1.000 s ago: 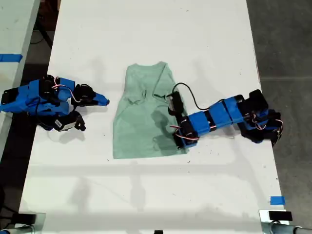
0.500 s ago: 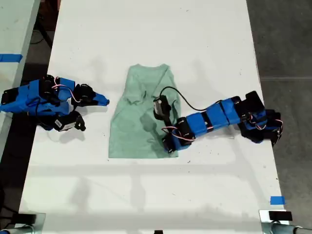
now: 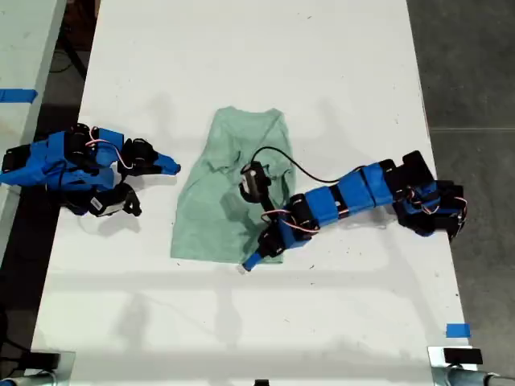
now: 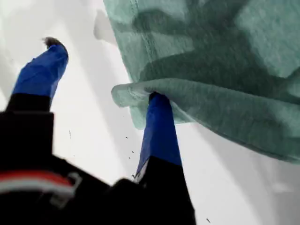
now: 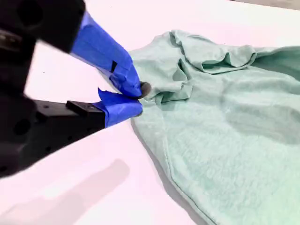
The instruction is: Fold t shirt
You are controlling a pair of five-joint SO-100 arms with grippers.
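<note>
T shirt (image 3: 229, 189): pale mint-green, lying mid-table (image 3: 241, 48), partly folded lengthwise, bottom hem toward the exterior view's lower edge.

My first gripper (image 4: 101, 89): at the hem corner on the exterior view's right; 1 finger tucked under the lifted fabric edge, the other well clear, jaws parted, nothing clamped. Likely just let go of the hem.

My second gripper (image 5: 133, 97): tips together, resting just beside the sleeve edge on the exterior view's left; whether cloth is pinched, I cannot tell. Probably parked.
</note>
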